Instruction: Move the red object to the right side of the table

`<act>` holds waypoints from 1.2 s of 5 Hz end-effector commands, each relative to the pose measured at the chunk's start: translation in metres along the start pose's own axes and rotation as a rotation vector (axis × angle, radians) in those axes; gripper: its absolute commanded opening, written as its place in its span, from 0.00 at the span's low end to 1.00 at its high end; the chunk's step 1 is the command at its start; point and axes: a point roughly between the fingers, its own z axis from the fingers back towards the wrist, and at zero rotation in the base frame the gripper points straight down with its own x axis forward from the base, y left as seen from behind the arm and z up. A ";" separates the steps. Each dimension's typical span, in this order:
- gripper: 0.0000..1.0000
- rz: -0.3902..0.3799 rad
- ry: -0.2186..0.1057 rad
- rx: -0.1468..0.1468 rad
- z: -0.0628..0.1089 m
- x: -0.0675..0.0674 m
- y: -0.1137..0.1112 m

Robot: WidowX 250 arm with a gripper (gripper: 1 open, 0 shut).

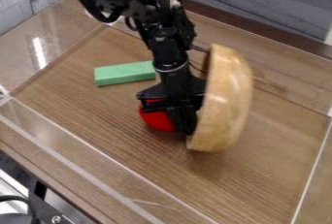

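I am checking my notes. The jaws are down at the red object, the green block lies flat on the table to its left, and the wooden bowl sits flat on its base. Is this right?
No: the wooden bowl is held tipped up on edge, not on its base; the camera view shows it. The jaws, red object and green block are as you say.

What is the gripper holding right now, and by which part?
The gripper holds the red toy fruit by its top, fingers shut on it; the exact spot is hidden. The wooden bowl is held on edge in the gripper too.
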 end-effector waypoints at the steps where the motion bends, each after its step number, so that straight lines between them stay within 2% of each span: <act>1: 0.00 -0.105 -0.011 -0.027 0.013 0.007 -0.009; 2: 0.00 -0.079 -0.021 -0.044 0.029 0.018 0.006; 3: 0.00 -0.088 -0.022 -0.060 0.044 0.030 0.020; 4: 0.00 -0.242 0.018 -0.070 0.062 0.022 0.014; 5: 0.00 -0.424 0.063 -0.079 0.076 0.003 0.001; 6: 0.00 -0.596 0.112 -0.079 0.073 0.002 -0.017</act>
